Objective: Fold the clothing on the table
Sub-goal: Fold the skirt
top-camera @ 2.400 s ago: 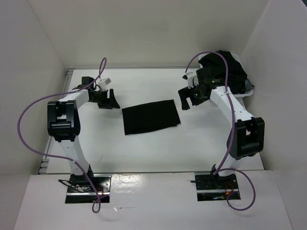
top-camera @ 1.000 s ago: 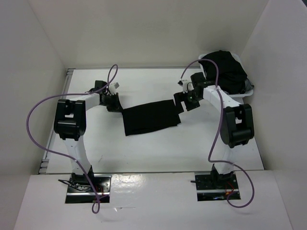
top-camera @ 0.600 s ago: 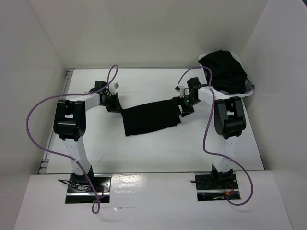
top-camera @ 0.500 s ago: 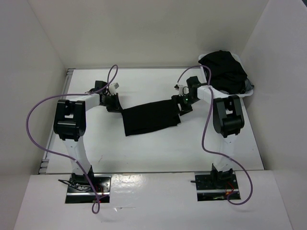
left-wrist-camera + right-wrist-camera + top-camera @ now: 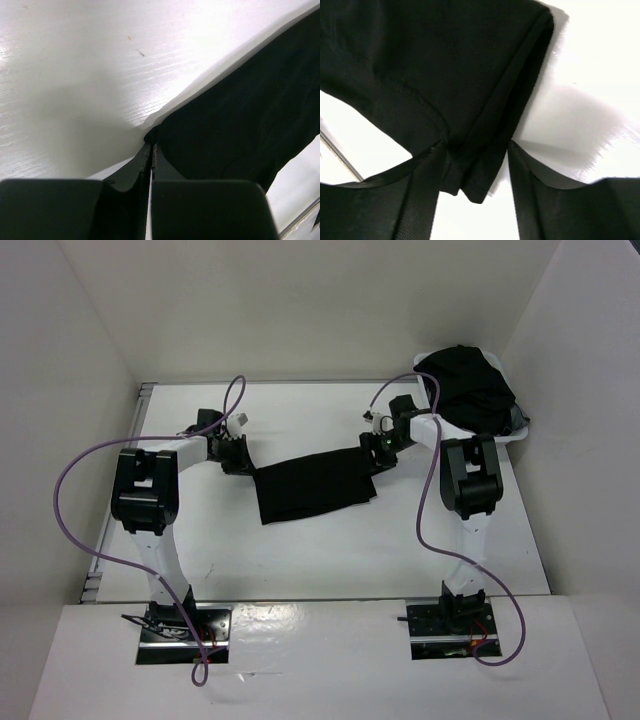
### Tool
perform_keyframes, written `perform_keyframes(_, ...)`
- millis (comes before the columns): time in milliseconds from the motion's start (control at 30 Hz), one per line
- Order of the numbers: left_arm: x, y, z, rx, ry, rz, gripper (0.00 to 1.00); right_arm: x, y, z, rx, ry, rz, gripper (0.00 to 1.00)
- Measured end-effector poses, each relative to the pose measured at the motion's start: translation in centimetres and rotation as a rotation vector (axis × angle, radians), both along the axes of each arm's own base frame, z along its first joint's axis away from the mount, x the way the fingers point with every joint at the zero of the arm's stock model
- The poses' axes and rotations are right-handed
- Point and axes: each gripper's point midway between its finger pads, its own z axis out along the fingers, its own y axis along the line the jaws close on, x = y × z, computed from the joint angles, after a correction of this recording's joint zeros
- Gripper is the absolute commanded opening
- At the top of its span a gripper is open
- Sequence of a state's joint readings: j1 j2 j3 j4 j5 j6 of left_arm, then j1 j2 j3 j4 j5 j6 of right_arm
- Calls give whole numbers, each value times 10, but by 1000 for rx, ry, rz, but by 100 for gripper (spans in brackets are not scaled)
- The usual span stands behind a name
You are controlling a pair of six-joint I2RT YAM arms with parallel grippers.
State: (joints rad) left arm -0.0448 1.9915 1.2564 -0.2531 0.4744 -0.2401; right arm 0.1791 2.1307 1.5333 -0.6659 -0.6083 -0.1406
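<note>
My left tool (image 5: 150, 147) pinched a corner of the thin, limp black garment (image 5: 312, 486); my right tool (image 5: 476, 150) straddled another, still unclenched.

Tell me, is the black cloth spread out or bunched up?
Spread out. The clothing lies flat on the table as one wide sheet, with the left claw and right claw at its far corners.

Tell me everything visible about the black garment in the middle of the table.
The clothing is thin, plain black cloth, roughly trapezoid, lying mostly flat on the white table. A stitched hem shows at one edge. The left gripper is shut on its far left corner; the right gripper straddles its far right corner, jaws open.
</note>
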Motion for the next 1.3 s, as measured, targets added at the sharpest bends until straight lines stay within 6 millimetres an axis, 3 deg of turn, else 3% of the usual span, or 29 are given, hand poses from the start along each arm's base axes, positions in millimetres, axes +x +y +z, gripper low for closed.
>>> perform_keyframes(267,0,-1,0,-4,0,-3,0,4,-11,-8,-6,13,-24,26)
perform_keyframes(400,-1,-1,1,-8,1,-5,0,6,-11,-10,2,19,-19,22)
perform_keyframes(700,-1,-2,1,-11,2,-9,0,6,-7,-6,35,33,-6,44)
perform_keyframes(933,-3,-3,1,-16,7,-14,0,6,-4,3,71,45,-6,72)
perform_keyframes(1300,-3,-3,1,-17,7,-16,0,5,-5,6,88,43,1,75)
